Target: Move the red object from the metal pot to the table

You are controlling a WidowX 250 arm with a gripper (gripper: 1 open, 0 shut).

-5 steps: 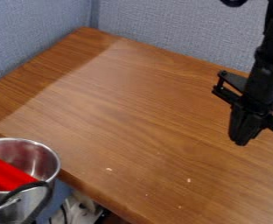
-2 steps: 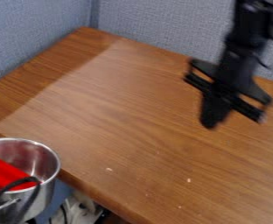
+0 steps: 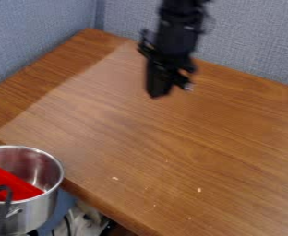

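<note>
One black gripper (image 3: pixel 159 89) hangs pointing down over the far middle of the table (image 3: pixel 172 157), near its back edge; its fingers look close together, but I cannot tell whether they meet, and nothing shows between them. The red object (image 3: pixel 8 181) lies inside the metal pot (image 3: pixel 42 166) at the table's near left corner, well apart from the gripper.

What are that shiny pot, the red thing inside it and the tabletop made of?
The pot looks like polished steel: silvery, with bright reflections on its wall and rim. The red thing seems to be glossy plastic, judging by its even bright colour, though that is uncertain. The tabletop shows brown wood grain; solid wood or laminate, I cannot tell.
</note>
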